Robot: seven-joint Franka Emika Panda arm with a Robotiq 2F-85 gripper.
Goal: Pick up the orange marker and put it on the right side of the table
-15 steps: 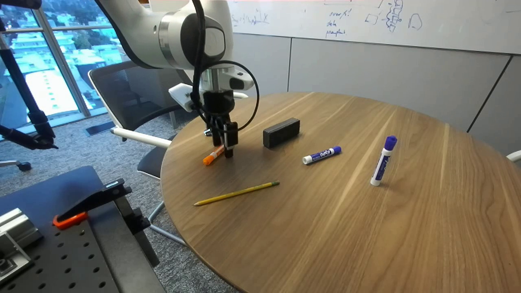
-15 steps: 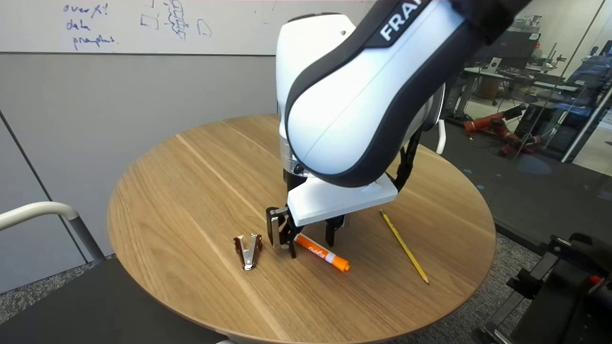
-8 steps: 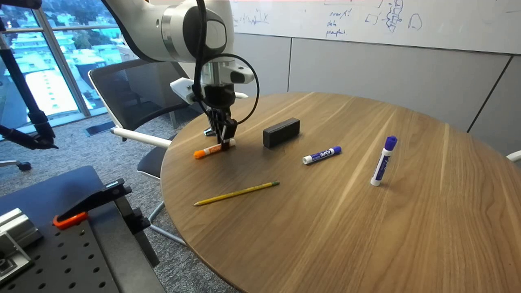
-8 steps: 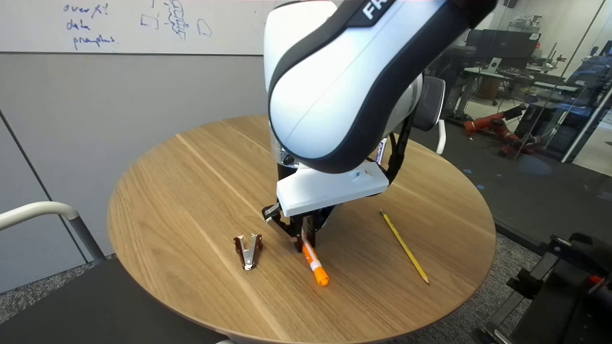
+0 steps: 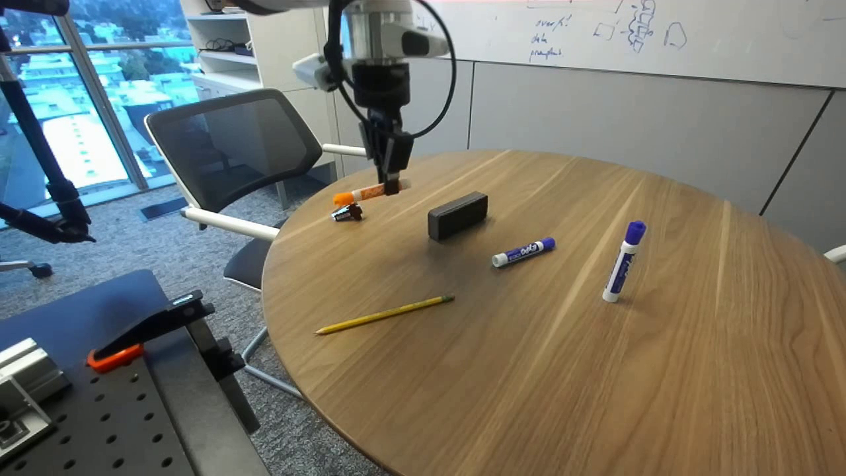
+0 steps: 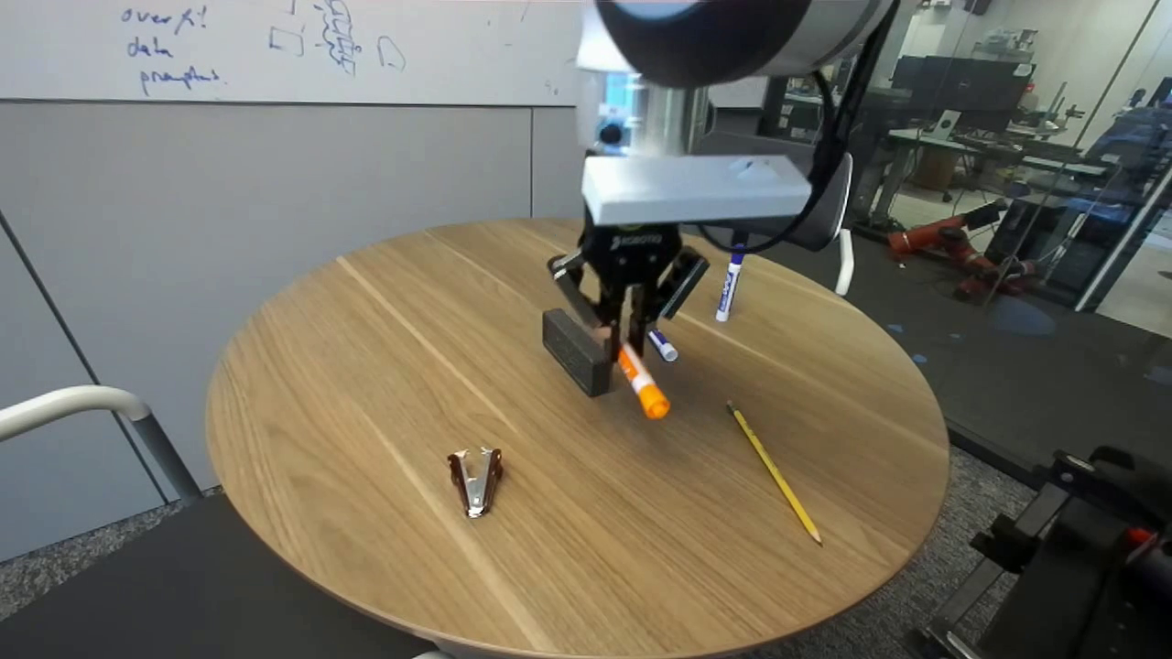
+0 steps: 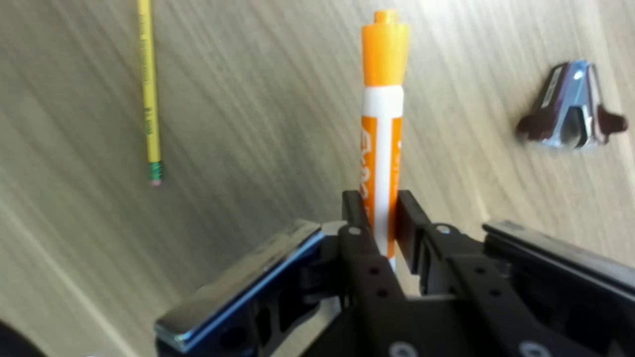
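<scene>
The orange marker is pinched around its labelled barrel between both fingers, its orange cap reaching away from the gripper in the wrist view. Both exterior views show the marker raised off the wood-grain table, roughly level with the cap end pointing out. In an exterior view my gripper hovers over the table's far-left part, to the right of the staple remover as seen there. The marker's pale rear end is partly covered by the fingers in the wrist view.
A black eraser block, a lying purple marker, an upright purple marker and a yellow pencil are on the table. A staple remover sits near the edge. A mesh chair stands close beside it.
The gripper has shut on the orange marker, turning it as the fingers came together. Arm and marker have since risen from the table and moved away from the pencil.
</scene>
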